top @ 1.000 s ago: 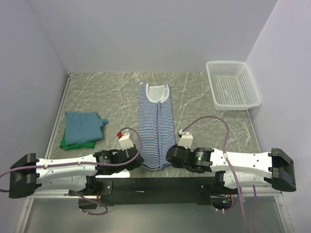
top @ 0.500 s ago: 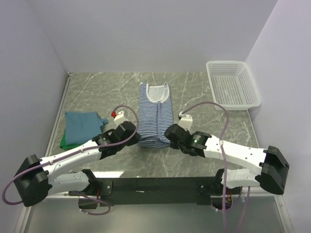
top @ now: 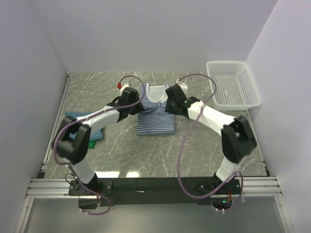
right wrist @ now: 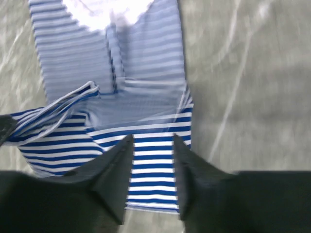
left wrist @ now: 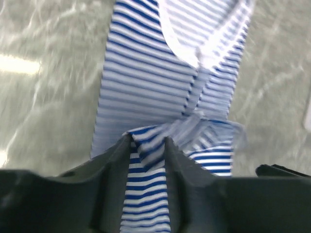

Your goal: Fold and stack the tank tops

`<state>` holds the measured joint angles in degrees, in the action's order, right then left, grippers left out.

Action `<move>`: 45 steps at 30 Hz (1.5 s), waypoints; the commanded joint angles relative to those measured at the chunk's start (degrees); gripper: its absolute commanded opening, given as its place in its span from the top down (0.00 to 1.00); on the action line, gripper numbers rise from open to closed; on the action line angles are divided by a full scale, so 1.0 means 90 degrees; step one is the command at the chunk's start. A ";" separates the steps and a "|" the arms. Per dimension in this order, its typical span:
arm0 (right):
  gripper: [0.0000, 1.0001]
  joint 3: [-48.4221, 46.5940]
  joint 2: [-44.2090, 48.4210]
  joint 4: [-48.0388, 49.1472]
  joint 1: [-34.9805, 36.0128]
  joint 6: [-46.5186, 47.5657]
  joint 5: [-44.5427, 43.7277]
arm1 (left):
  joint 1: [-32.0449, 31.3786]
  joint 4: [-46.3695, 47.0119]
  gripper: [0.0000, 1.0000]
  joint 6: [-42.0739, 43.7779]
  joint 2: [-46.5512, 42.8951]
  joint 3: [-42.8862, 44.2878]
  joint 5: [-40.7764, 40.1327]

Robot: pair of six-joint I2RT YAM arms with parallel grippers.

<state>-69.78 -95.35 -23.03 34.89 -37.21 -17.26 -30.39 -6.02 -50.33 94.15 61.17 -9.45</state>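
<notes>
The navy-and-white striped tank top lies folded in half at the table's middle, its lower hem brought up to just below the white neckline. My left gripper hovers over the fold's left corner and my right gripper over its right corner. In the left wrist view the gripper is open, with a rumpled bit of the striped top loose between its fingers. The right gripper is open too, over flat striped cloth. A teal-blue tank top lies folded at the left, partly hidden by the left arm.
A white mesh basket stands at the back right corner. White walls close in the table at the back and both sides. Both arms stretch far across the marbled tabletop, cables looping above them.
Both arms swept from the near edge to the far side, carrying the striped top's hem up to just below its neckline. Both grippers, shut on the hem before, now stand open.
</notes>
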 commanded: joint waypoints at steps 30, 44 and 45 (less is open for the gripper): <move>0.73 0.2089 0.1542 0.1181 0.0478 -0.0416 0.0432 | -0.0968 0.1820 0.86 -0.0472 0.0095 -0.1005 0.1489; 0.88 0.3309 0.0800 0.3310 -0.0039 -0.1207 0.2611 | -0.1018 0.1831 0.90 -0.0473 0.0632 -0.1298 0.1402; 0.88 0.3551 0.0838 0.3349 -0.0165 -0.1236 0.2562 | -0.1018 0.1841 0.90 -0.0482 0.0671 -0.1347 0.1383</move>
<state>-41.58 -87.68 2.13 35.97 -45.67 3.20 -39.35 9.21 -54.59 98.94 50.35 3.20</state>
